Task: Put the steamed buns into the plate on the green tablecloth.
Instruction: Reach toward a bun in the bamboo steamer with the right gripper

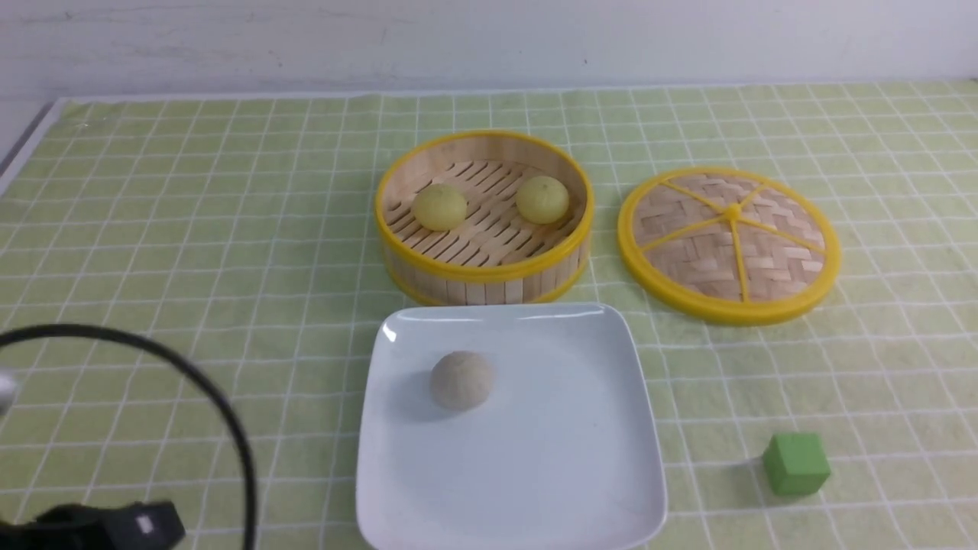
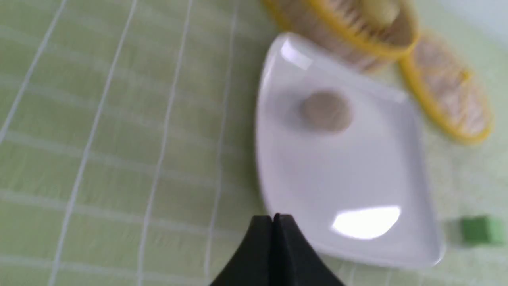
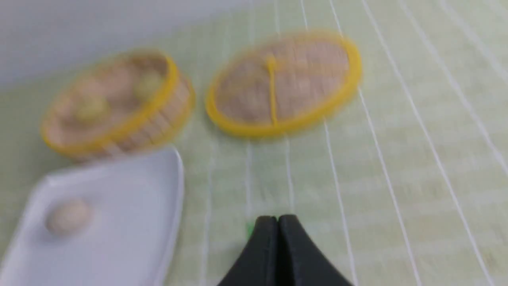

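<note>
Lower left of the front view: a black cable loop [image 1: 221, 412] and a dark piece of the left arm [image 1: 107, 527], both cropped by the frame's edge.

From the left wrist: left gripper [image 2: 276, 222] clenched tip to tip, empty, pointing across the near rim of the plate [image 2: 349, 171]. From the right wrist: right gripper [image 3: 278, 222] likewise pressed closed on nothing, aimed at bare green tablecloth [image 3: 377, 178] with the lid [image 3: 283, 83] beyond.

Bottom centre of the front view: white square plate, near edge cut off by the frame, bearing a single greyish-beige bun [image 1: 461, 380] left of its middle, with wide bare glaze to the right and front. Lower right: small green cube [image 1: 795, 463], well apart from the plate.

Centre, just beyond the plate's far rim: round bamboo steamer basket [image 1: 483, 271], uncovered; touching the plate or not, cannot tell. Inside, side by side yet apart: both steamed buns [image 1: 439, 207], pale yellow, the right-hand bun [image 1: 542, 199] nearer the basket wall, neither on the plate yet.

Right of the basket: woven lid flat on the cloth, a narrow strip of cloth between the two. Left half of the frame: open cloth, running back to the pale wall [image 1: 489, 38] along the top.
</note>
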